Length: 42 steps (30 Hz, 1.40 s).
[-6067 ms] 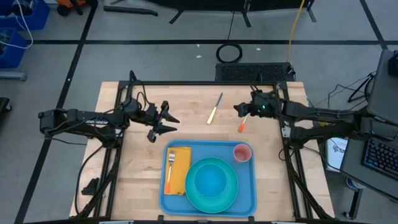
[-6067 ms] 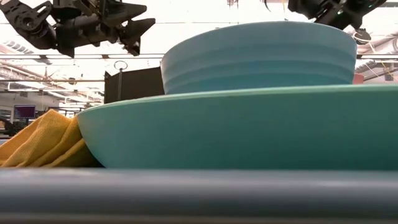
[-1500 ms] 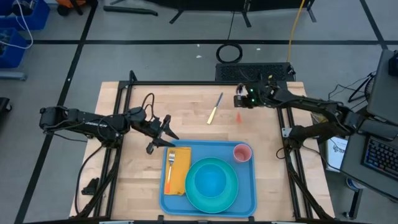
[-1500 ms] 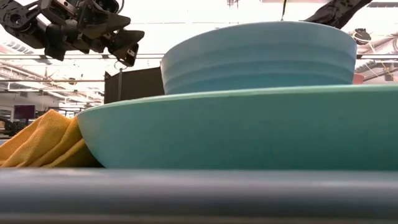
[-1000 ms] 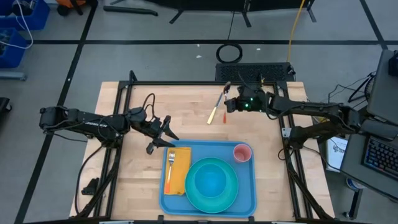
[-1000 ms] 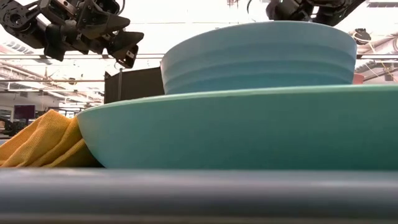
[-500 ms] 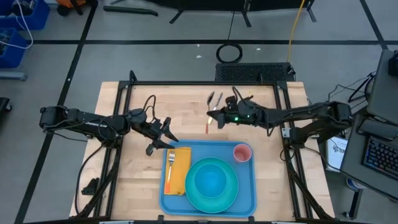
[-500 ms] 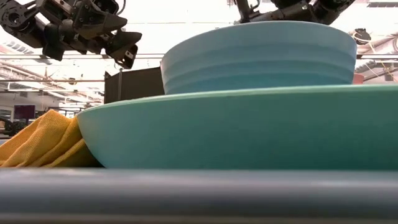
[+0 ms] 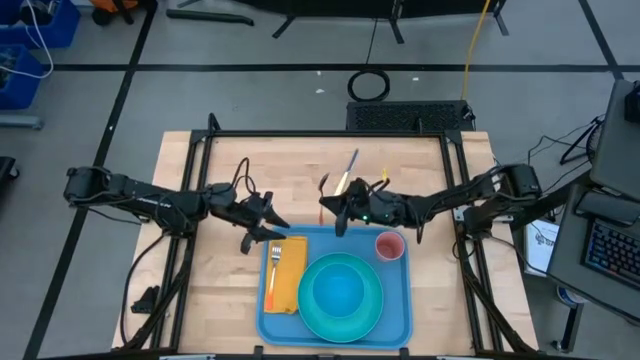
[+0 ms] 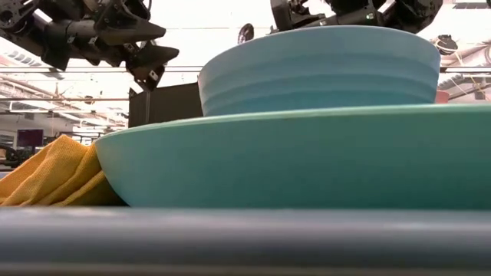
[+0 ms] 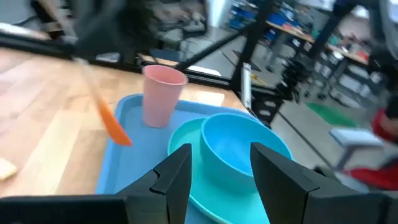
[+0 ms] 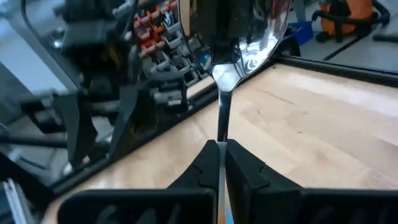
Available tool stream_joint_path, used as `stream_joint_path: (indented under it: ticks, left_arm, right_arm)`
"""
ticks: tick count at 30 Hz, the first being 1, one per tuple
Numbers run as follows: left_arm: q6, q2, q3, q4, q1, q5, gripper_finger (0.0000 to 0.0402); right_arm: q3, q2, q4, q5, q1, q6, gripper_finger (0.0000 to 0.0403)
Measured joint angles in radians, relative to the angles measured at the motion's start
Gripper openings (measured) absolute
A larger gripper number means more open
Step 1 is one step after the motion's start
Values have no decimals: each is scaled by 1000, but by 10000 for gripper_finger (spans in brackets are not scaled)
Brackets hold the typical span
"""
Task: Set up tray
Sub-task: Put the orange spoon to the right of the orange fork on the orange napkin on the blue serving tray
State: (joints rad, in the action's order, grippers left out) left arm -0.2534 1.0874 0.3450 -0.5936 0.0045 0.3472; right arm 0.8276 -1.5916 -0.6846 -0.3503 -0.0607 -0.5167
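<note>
Overhead: evenly lit, soft shadows.
Low: washed-out ceiling glare upper frame; tray (image 10: pixel 230 241) rim blurred at bottom.
Wrists: motion-smeared; spoon (image 12: pixel 239 37) glinting.

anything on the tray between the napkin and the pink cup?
Yes. In the high view the turquoise plate with the blue bowl on it lies on the tray between the napkin and pink cup.

Robotics lab. Wooden bench (image 9: pixel 300 175) on a black frame, taped floor (image 9: pixel 250 90). Computer keyboard (image 9: pixel 610 250) beyond the right arm.
</note>
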Motion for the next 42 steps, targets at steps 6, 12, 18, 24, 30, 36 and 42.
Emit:
stream_joint_path:
  ticks: [6,12,18,24,30,36,42]
  left_arm:
    - [-84,0,0,-73,-24,-149,166]
    - [9,0,0,-104,-55,-281,166]
    - [4,0,0,-183,-104,-433,166]
    - [152,4,1,-247,-170,-682,166]
    - [276,9,19,-245,-215,-822,166]
    - [434,8,71,-212,-232,-820,166]
    - [435,8,161,-37,-232,-905,166]
  right_arm:
    - [39,-39,0,-102,-40,242,0]
    - [112,-93,2,-266,-68,521,0]
    - [166,-165,-6,-425,-73,646,0]
    - [228,-248,-55,-562,-72,791,0]
    - [291,-295,-71,-620,-58,873,0]
    - [313,-319,-66,-614,-59,933,0]
    - [314,-317,-43,-606,-73,940,0]
